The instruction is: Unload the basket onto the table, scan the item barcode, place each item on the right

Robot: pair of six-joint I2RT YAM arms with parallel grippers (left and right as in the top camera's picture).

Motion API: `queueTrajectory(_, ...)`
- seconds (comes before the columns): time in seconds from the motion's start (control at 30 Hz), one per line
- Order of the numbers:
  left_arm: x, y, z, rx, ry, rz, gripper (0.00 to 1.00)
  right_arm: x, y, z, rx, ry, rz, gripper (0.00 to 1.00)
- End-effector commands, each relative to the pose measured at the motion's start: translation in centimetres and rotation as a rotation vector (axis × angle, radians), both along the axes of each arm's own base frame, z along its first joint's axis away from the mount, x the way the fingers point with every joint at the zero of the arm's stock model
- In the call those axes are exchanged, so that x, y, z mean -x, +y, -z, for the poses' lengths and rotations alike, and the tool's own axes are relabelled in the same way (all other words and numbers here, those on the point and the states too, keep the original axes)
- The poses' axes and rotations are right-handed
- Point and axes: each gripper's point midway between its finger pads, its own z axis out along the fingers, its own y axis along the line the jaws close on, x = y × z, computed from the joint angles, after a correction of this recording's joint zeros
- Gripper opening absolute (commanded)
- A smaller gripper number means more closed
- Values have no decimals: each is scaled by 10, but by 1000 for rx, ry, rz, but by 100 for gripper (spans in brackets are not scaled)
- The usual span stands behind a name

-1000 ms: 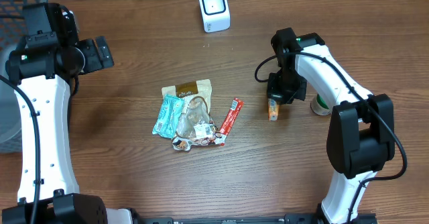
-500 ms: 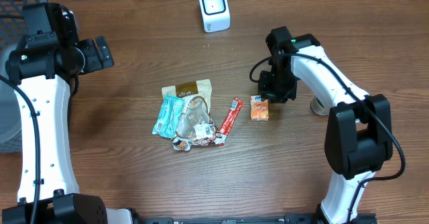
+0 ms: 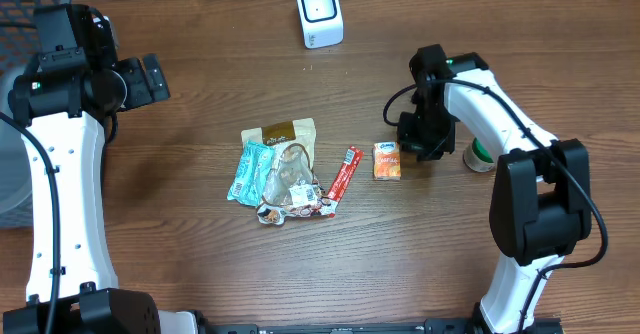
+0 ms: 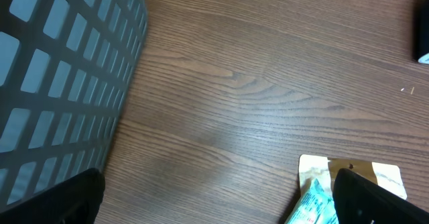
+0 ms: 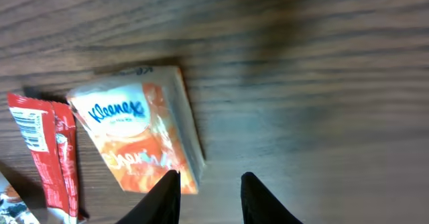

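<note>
Tissue pack [image 3: 387, 160] lies flat on the desk [image 3: 200, 274] as seen from above. It is just beside a red stick packet [image 3: 344, 174], at that packet's three o'clock, with a pile of snack packets [image 3: 278, 172] further toward nine o'clock. The right gripper [image 3: 421, 146] hovers close at the pack's three o'clock side. The white scanner [image 3: 319, 12] stands well apart, toward eleven o'clock from the pack. The left gripper [image 3: 152, 77] hangs far off to nine o'clock, near a grey basket [image 3: 12, 189].

From the left wrist, that gripper [image 4: 216, 190] is wide open and empty over bare wood. The basket [image 4: 60, 70] is at ten o'clock and a corner of the pile [image 4: 348, 174] at five o'clock.

From the right wrist, the right gripper [image 5: 209, 198] has its fingers [image 5: 164, 197] parted a little with nothing between them. The tissue pack [image 5: 137, 140] sits on the wood at their eleven o'clock, orange-and-white face up, with the red stick packet [image 5: 43, 160] at its nine o'clock.

What worries me is that no barcode shows on the pack's upper face. It may be underneath, and a lift that keeps this face up would give the scanner nothing. The pack looks thin and soft, so a narrow pinch could skid off an edge or crumple it. A reach drifting toward nine o'clock could also catch the red packet.
</note>
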Motion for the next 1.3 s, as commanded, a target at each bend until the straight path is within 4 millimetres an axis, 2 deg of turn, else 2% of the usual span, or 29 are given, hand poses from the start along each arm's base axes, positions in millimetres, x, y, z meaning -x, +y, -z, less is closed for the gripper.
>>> queueTrajectory(0.0, -4, -6, -1, 13, -8, 7, 100, -1, 10, -2, -70, -29, -24, 31)
queueTrajectory(0.13, -4, -6, -1, 13, -8, 7, 100, -6, 19, -3, -122, -52, -22, 31)
queueTrajectory(0.3, -4, -6, -1, 13, -8, 7, 100, -4, 19, 0, -123, -46, -21, 30)
queueTrajectory(0.47, -4, -6, -2, 13, -8, 7, 100, 4, 17, 10, -118, -27, -21, 30)
queueTrajectory(0.6, -4, -6, -1, 13, -8, 7, 100, 0, 17, 17, -121, -52, -25, 30)
queueTrajectory(0.7, -4, -6, -2, 13, -8, 7, 100, -4, 18, 20, -126, -75, -26, 23)
queueTrajectory(0.83, -4, -6, -2, 13, -8, 7, 100, -6, 19, 26, -130, -93, -28, 20)
queueTrajectory(0.9, -4, -6, -1, 13, -8, 7, 100, -5, 19, 29, -130, -95, -29, 11)
queueTrajectory(0.93, -4, -6, -1, 13, -8, 7, 100, -6, 19, 29, -131, -98, -30, 4)
queueTrajectory(0.97, -4, -6, -1, 13, -8, 7, 100, -7, 20, 29, -132, -104, -30, 4)
queueTrajectory(1.07, -4, -6, -1, 13, -8, 7, 100, -18, 21, 19, -141, -147, -46, 4)
queueTrajectory(1.13, -4, -6, -1, 13, -8, 7, 100, -29, 21, 4, -142, -189, -54, 4)
queueTrajectory(1.27, -4, -6, -1, 13, -8, 7, 100, -53, 22, -45, -139, -294, -68, 4)
